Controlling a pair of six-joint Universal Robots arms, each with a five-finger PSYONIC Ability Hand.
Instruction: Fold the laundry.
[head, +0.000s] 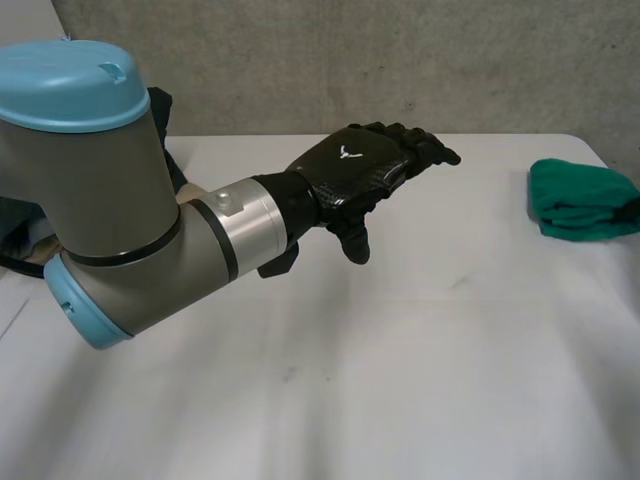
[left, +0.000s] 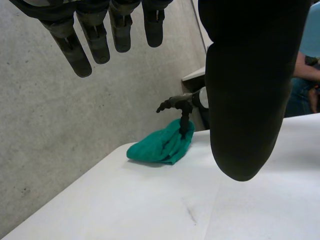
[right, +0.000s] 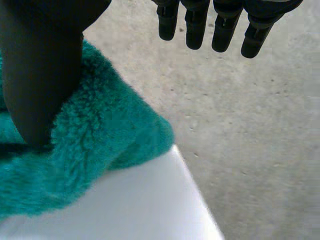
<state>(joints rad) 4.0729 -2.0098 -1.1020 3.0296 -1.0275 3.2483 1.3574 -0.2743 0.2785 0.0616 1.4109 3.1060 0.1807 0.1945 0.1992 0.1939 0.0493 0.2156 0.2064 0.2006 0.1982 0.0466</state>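
A green towel of thick, fleecy pile is seen bunched into a soft, rounded lump near the far right corner of the smooth white desk. The right hand is held over it with the fingers straight and clear of the cloth. Its blunt black thumb is set down against the top of the towel, and nothing is gripped. The left hand, black with a woven-looking back, is held above the middle of the desk, well apart from the towel. Its fingers are stretched out nearly straight, its thumb is pointed downward, and nothing is held. A rough, speckled grey concrete wall is seen behind the desk. Part of a person in blue is seen beyond the desk in the left wrist view.
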